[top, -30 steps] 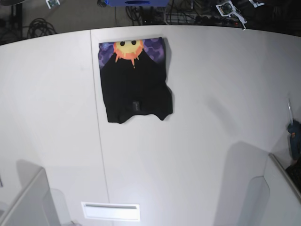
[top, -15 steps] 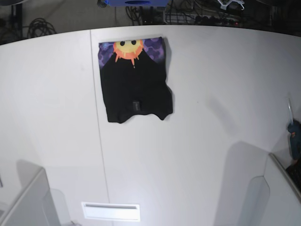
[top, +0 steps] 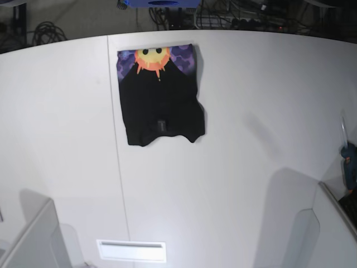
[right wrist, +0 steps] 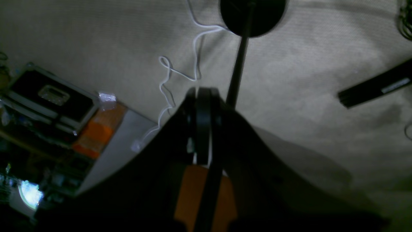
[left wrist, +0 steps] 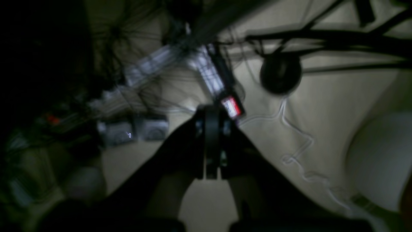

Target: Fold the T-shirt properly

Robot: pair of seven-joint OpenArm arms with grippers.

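Observation:
The T-shirt [top: 162, 106] lies folded into a rough rectangle on the white table [top: 251, 111], left of centre towards the far edge. It is black, with its orange sun face on purple [top: 152, 58] showing along the far end. No gripper appears in the base view. In the left wrist view my left gripper [left wrist: 210, 109] is shut with nothing in it, over a floor with cables. My right gripper [right wrist: 203, 91] is also shut and empty, above beige carpet. Neither wrist view shows the T-shirt.
A seam [top: 114, 139] runs front to back down the table just left of the shirt. A white slot [top: 131, 250] sits near the front edge. Grey panels stand at the front left [top: 33, 240] and front right [top: 329, 229]. Cables [top: 44, 30] lie beyond the far edge.
The white gripper parts seen above the table's far edge have slid up out of the base view. The T-shirt has not moved.

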